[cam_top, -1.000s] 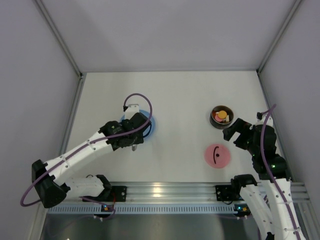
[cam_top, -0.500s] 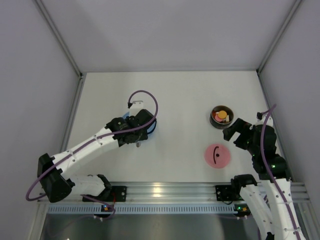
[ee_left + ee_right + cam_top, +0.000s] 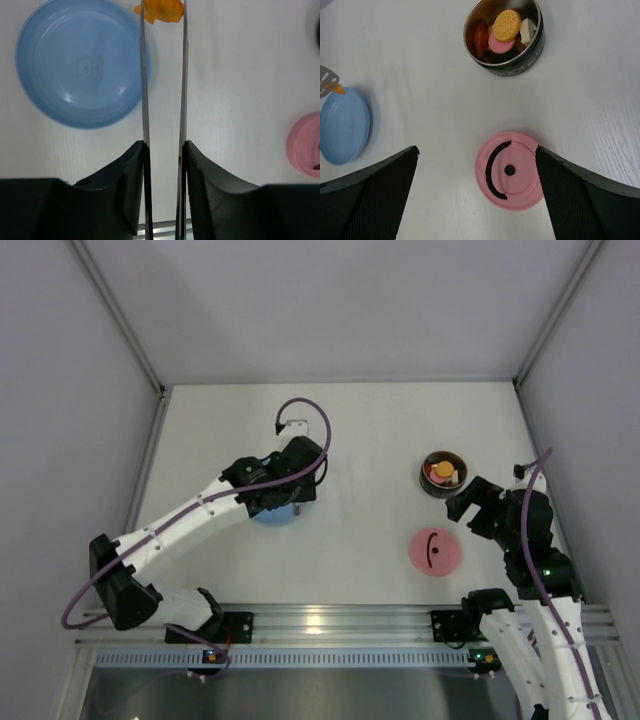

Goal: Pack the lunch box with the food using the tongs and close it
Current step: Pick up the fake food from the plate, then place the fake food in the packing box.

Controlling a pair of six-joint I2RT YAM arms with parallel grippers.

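Note:
My left gripper is shut on the tongs, whose two slim arms run up between my fingers. Their tips pinch an orange piece of food just past the right rim of the light-blue plate, which lies bare. In the top view the left gripper hangs over that plate's right part. At the right stands the steel lunch box, holding several pieces of food. Its pink lid lies flat on the table nearer me. The right gripper hovers open beside the lid, holding nothing.
White table with grey walls on three sides and the aluminium rail along the near edge. Bare table stretches between the plate and the lunch box. The lid lies just below the box.
My left arm has swung right and slightly away from me, carrying the tongs and the orange piece off the plate's middle to its right rim. The right arm has not moved.

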